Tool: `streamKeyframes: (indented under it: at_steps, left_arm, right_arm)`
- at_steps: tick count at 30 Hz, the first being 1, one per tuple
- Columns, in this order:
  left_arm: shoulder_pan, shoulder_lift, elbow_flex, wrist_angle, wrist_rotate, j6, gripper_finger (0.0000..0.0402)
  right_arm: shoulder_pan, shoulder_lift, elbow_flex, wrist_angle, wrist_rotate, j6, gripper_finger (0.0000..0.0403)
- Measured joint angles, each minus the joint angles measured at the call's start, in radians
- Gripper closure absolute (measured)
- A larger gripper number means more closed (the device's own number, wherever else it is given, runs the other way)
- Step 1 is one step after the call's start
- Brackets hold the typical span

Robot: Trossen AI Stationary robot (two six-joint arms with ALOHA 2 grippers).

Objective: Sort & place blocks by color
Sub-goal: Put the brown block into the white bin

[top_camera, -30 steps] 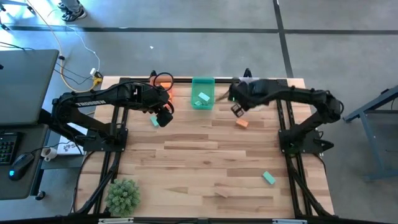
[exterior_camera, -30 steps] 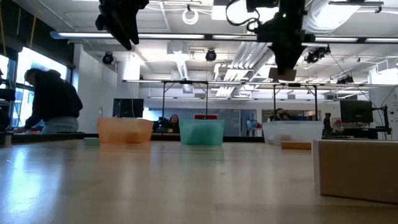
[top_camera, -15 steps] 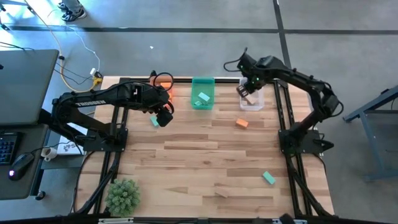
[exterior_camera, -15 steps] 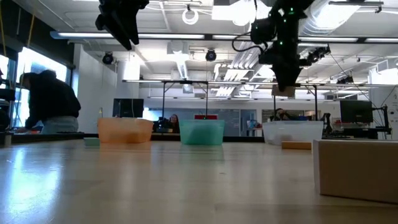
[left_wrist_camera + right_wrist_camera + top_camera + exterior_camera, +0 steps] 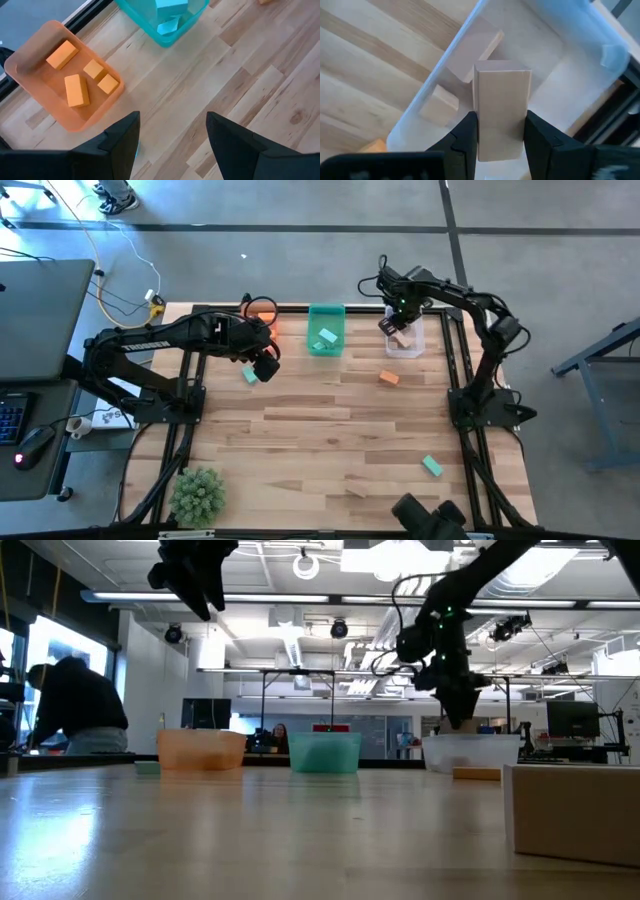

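A plain tan block [image 5: 501, 107] is pinched between the two dark fingers of the right gripper [image 5: 500, 132], which is held just above the clear bin [image 5: 412, 345] at the far right of the table [image 5: 330, 430]. In the right wrist view, two more tan blocks [image 5: 474, 56] are seen lying inside that bin, below the held one. In the low view the right gripper [image 5: 460, 712] is seen hanging just over the rim of the clear bin [image 5: 470, 752]. The left gripper [image 5: 262, 367] is held high over the table, near the orange bin [image 5: 263, 311]; its fingers [image 5: 117, 142] are spread apart with nothing between them. Four orange blocks [image 5: 76, 90] are seen in the orange bin [image 5: 30, 90] in the left wrist view, and teal blocks [image 5: 170, 10] are seen in the green bin [image 5: 162, 35] beside it. On the open table, a teal block [image 5: 248, 375] is found just beside the left gripper, an orange block [image 5: 389, 378] lies in front of the clear bin, and another teal block [image 5: 432, 466] rests well apart near the right front. A tan block [image 5: 356, 492] lies near the front edge, and a small green plant [image 5: 197, 493] stands at the left front corner.
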Motion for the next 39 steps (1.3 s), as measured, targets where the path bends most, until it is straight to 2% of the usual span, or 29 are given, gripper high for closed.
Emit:
streamKeyframes:
  at_steps: [9, 16, 20, 28, 39]
  left_arm:
    - [0.0, 0.0, 0.0, 0.0, -0.001, -0.028, 0.0188]
    - [0.0, 0.0, 0.0, 0.0, -0.003, -0.093, 0.0188]
    - [0.0, 0.0, 0.0, 0.0, -0.003, -0.178, 0.0188]
    - [0.0, 0.0, 0.0, 0.0, -0.003, -0.299, 0.0188]
    - [0.0, 0.011, 0.0, 0.0, 0.008, -0.483, 0.0188]
  right_arm:
    - [-0.044, 0.105, 0.0, 0.039, -0.008, -0.042, 0.0306]
    - [-0.081, 0.126, 0.0, 0.073, -0.002, -0.058, 0.0306]
    - [-0.101, 0.126, 0.0, 0.076, -0.002, -0.083, 0.0304]
    - [-0.107, 0.126, 0.0, 0.085, -0.012, -0.128, 0.0272]
    - [-0.105, 0.126, 0.0, 0.097, -0.006, -0.163, 0.0266]
